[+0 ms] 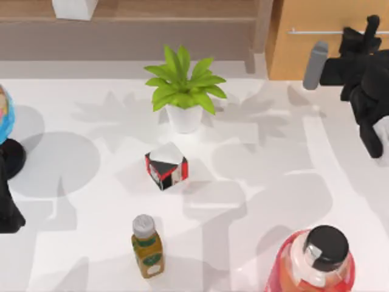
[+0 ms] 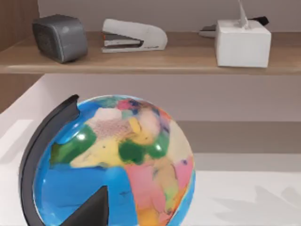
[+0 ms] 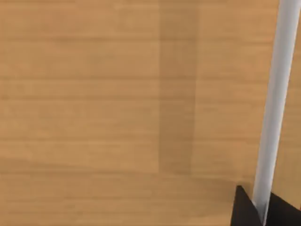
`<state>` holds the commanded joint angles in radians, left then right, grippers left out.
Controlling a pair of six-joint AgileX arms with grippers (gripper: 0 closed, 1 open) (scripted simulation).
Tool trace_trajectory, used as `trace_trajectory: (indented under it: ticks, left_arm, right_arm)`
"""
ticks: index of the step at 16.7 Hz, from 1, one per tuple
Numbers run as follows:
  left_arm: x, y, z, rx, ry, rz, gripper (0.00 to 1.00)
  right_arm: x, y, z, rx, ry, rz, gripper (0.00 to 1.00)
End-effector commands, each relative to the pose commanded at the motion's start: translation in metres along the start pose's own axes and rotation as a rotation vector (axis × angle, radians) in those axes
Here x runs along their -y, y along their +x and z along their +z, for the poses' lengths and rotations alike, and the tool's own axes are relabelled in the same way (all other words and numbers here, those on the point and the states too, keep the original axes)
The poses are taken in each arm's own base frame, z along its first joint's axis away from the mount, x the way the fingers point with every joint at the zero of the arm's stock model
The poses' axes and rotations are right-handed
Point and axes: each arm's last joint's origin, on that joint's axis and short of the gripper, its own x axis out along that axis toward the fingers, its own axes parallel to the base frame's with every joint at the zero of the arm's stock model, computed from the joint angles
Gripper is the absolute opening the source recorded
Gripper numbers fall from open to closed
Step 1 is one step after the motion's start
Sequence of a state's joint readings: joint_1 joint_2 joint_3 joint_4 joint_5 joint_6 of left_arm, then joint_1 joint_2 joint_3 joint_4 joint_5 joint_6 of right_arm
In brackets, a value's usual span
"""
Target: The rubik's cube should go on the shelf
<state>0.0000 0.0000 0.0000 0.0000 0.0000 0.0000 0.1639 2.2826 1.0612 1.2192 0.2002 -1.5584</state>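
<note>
red bottle: clear plastic bottle of red liquid with a black cap (image 1: pixel 316 261), tabletop (image 1: pixel 255 182) near edge, 5 o'clock.
amber bottle: small amber bottle with a grey cap and green label (image 1: pixel 147 246), 6 o'clock, upright, well apart from the red one.
box: black, red and white box (image 1: pixel 166 165), mid-tabletop, turned corner-on, touching nothing.
left gripper: (image 2: pixel 94 209) at the left edge, 9 o'clock, parked just beside the globe. One dark tip shows in front of the globe in the left wrist view. Jaws: cannot tell whether released or clenched.
globe: multicoloured globe on a black arc stand (image 2: pixel 113 165), at the 9 o'clock edge.
plant: green leafy plant in a white pot (image 1: pixel 184 91), 12 o'clock of the box, near the back of the tabletop.
shelf: long light-brown wooden ledge (image 1: pixel 182 9) across the far side, 11 to 12 o'clock, grey-brown panel below, wooden upright (image 1: pixel 262 30) at its right end.
on shelf: dark grey rounded box (image 2: pixel 60 36), white stapler (image 2: pixel 134 35), white square box (image 2: pixel 243 42), in a row and apart from each other.
drawer: orange-wood drawer front (image 1: pixel 304 55) with a metal bar handle (image 3: pixel 275 103), 1 o'clock, just right of the upright.
right gripper: (image 1: pixel 363 33) up at the drawer front, 2 o'clock. Dark tips sit either side of the bar in the right wrist view. Jaws: straddling the handle; clenched or not, cannot tell.
</note>
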Motion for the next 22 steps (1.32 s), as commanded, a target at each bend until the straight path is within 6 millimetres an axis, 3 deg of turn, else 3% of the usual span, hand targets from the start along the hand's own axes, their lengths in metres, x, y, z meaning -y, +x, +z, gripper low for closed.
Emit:
trace_trajectory:
  ticks: [8, 11, 16, 22]
  left_arm:
    - [0.0, 0.0, 0.0, 0.0, 0.0, 0.0, 1.0]
    - [0.0, 0.0, 0.0, 0.0, 0.0, 0.0, 1.0]
    - [0.0, 0.0, 0.0, 0.0, 0.0, 0.0, 1.0]
    - [0.0, 0.0, 0.0, 0.0, 0.0, 0.0, 1.0]
  right_arm:
    - [-0.001, -0.001, 0.001, 0.002, 0.002, 0.004, 0.0]
    - [0.0, -0.016, 0.001, 0.0, 0.006, 0.003, 0.0]
    - [-0.002, -0.058, 0.001, 0.001, 0.003, 0.011, 0.0]
    - [-0.002, -0.063, 0.0, 0.0, 0.002, 0.008, 0.0]
